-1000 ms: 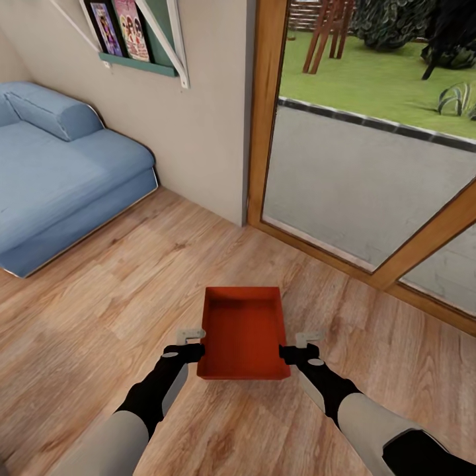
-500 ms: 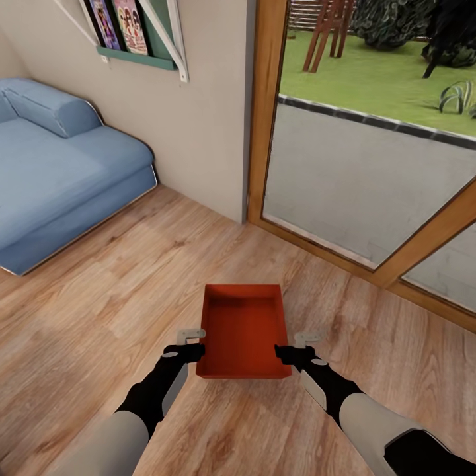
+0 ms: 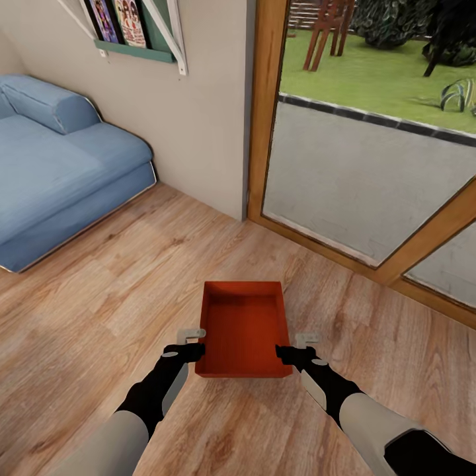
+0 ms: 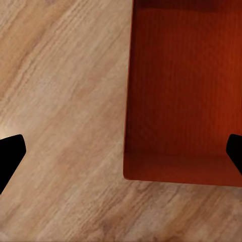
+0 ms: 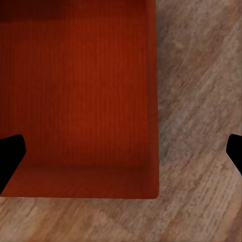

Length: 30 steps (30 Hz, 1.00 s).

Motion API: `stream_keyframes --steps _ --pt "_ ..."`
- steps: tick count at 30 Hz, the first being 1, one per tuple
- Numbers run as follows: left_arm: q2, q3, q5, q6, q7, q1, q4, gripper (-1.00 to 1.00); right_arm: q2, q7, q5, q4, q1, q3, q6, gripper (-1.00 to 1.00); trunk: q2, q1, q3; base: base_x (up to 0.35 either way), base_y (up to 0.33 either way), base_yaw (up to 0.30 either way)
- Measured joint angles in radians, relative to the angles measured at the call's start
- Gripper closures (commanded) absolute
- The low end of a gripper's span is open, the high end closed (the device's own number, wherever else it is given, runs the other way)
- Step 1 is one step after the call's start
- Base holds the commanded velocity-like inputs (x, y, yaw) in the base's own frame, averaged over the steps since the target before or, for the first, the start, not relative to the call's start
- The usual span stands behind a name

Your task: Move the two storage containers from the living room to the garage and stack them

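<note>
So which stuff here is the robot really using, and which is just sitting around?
For the job:
- red storage container, empty inside
- left gripper and right gripper, one at each side wall of it, fingers spread wide

Just lying about:
- blue sofa
- wall shelf with picture books
- wood-framed glass door
- wood plank flooring
</note>
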Motion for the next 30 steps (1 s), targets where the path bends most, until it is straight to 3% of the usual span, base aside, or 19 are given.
stream_keyframes --steps 30 --pt "0.0 0.0 0.0 0.0 0.0 0.0 -0.006 -1.0 0.003 -0.002 0.001 0.01 0.0 0.001 -0.025 -1.0 -0.182 0.1 -0.081 0.0 0.0 0.0"
